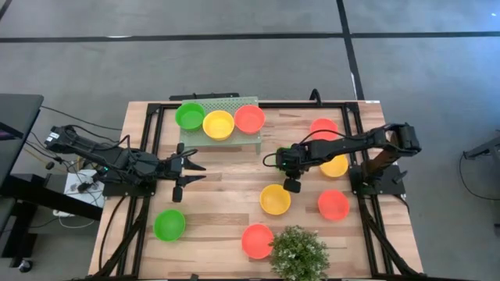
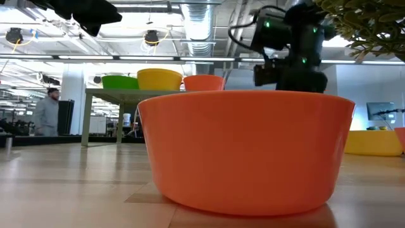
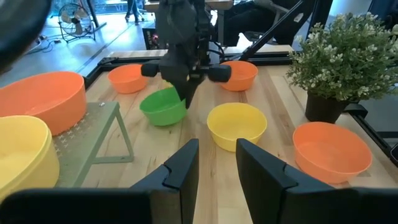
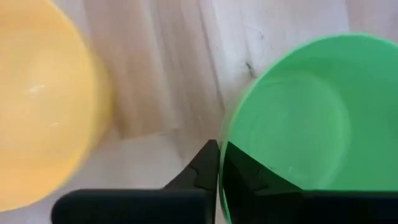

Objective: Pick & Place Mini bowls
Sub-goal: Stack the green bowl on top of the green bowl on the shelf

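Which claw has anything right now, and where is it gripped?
The right claw pinches the rim of a green mini bowl, one finger inside, one outside. The left claw is open and holds nothing.

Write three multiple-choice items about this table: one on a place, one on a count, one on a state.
1. The plant stands: A between the two arms; B beside a red-orange bowl at the table edge; C under the left arm.
2. Bowls on the stand: A three; B two; C five.
3. The right end effector is: A open over bare wood; B shut on a yellow bowl; C shut on the green bowl rim.
Key: B, the high view shows it; A, they sit in a row; C, its wrist view shows the pinch.
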You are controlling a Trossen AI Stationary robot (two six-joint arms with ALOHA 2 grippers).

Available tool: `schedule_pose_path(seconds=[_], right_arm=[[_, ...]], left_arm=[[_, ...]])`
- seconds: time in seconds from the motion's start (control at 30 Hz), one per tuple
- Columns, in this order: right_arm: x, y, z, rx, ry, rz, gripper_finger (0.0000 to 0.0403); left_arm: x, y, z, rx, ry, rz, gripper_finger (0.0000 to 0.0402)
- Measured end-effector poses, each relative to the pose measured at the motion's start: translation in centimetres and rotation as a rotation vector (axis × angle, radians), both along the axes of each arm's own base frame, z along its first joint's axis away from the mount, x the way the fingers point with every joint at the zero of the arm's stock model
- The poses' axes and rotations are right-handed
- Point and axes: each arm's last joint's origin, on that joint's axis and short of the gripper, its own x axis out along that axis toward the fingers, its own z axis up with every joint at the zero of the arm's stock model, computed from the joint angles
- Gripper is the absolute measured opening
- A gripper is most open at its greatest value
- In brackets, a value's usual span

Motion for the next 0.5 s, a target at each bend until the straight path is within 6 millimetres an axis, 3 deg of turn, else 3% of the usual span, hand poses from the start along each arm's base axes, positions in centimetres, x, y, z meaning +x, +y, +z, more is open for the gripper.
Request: schedule_pose_path(seconds=[0.33, 0.5], right_arm=[[3.5, 4.4, 6.7, 0.025, -0.212, 0.145, 0.0007], [5.4, 7.1, 8.2, 0.0, -0.285, 0.295, 0.0004]], left_arm=[[1.7, -1.0, -0.8, 0.015, 0.029, -0.111, 0.0108], [3.9, -1.9, -1.5, 0.101, -0.003, -0.186, 0.0108]])
